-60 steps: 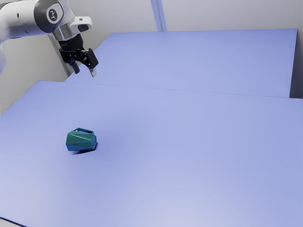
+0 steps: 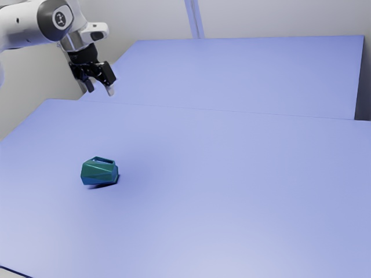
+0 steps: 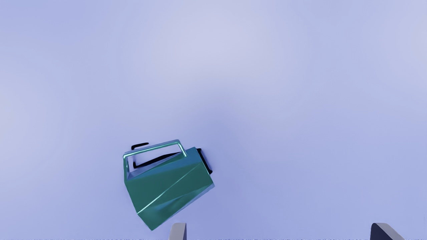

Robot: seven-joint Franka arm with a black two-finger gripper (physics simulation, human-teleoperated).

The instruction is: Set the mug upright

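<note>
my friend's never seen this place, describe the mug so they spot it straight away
Look at the broad pale-blue table in the exterior view, toward its left side. There lies a faceted teal-green mug, tipped on its side. Its angular, open-loop handle sets it apart from the flat tabletop around it.

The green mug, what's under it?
The mug lies on its side on the blue table, a dark shadow beside it. It covers the spot right underneath, so I can't see that.

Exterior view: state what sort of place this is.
Probably a simulated robot workspace indoors, perhaps a test room: a white and dark grey jointed robot arm, a wide, smooth blue-violet tabletop with a faceted teal mug lying on its side, and a plain pale wall behind.
</note>
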